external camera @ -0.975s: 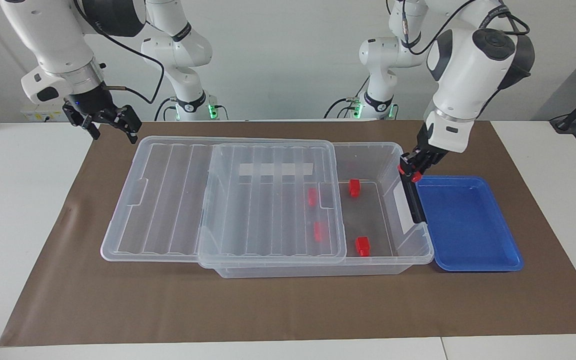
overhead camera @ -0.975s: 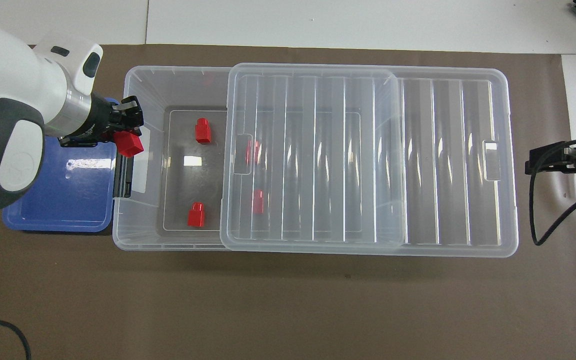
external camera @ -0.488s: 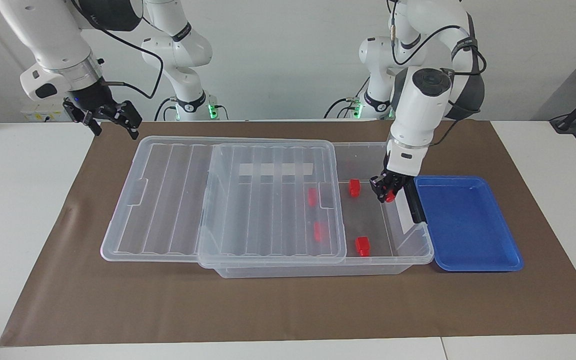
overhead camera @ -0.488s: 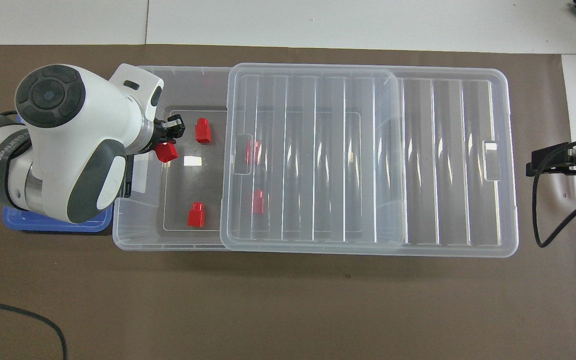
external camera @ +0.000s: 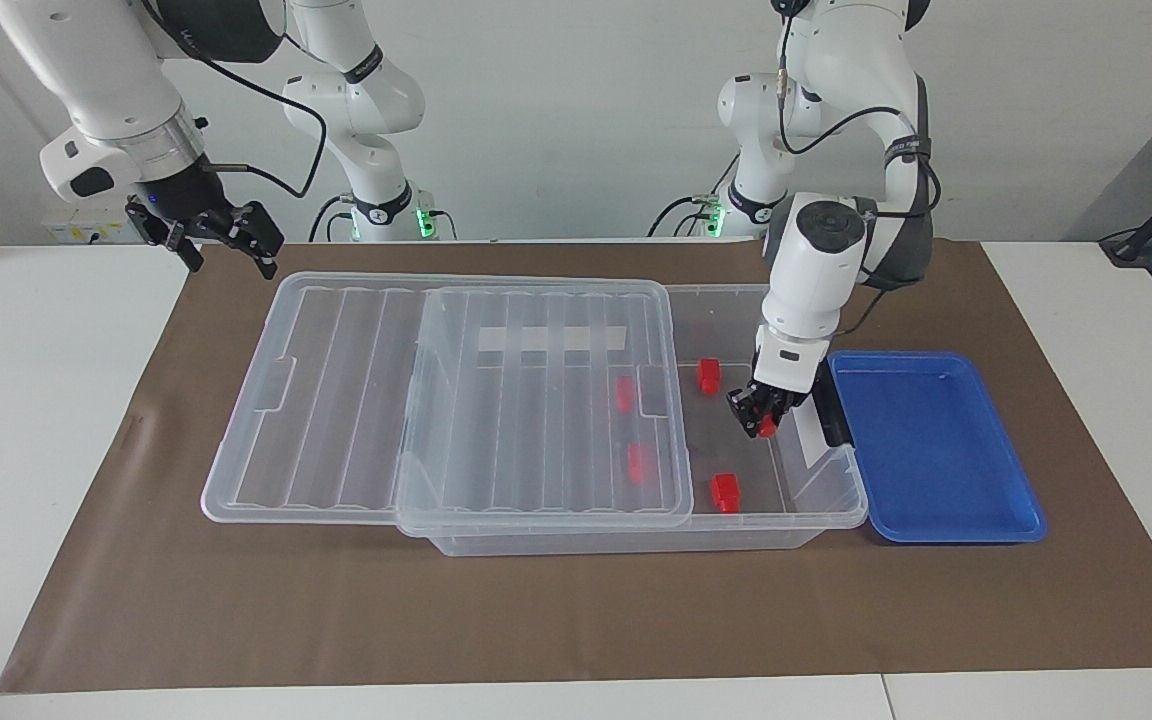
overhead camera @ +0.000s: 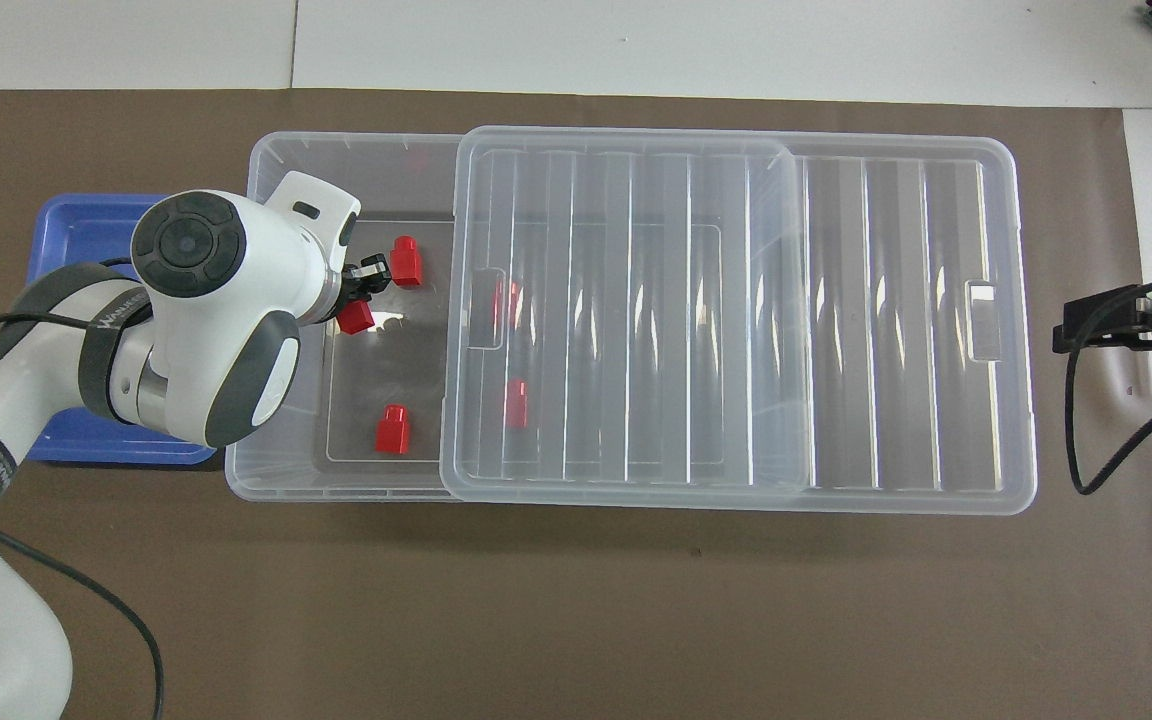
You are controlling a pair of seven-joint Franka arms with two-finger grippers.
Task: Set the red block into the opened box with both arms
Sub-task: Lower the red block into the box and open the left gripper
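Observation:
My left gripper is shut on a red block and hangs low inside the uncovered end of the clear box, close to its floor. Two more red blocks lie on the bare floor beside it. Another two show through the ribbed lid, which is slid toward the right arm's end. My right gripper waits open above the mat, past the lid's end.
A blue tray sits against the box at the left arm's end. The black clip handle stands on that end wall, right beside my left wrist. Brown mat covers the table.
My left gripper carried the red block from above the box's end wall by the tray over into the box and down toward its floor. The right gripper barely shifted.

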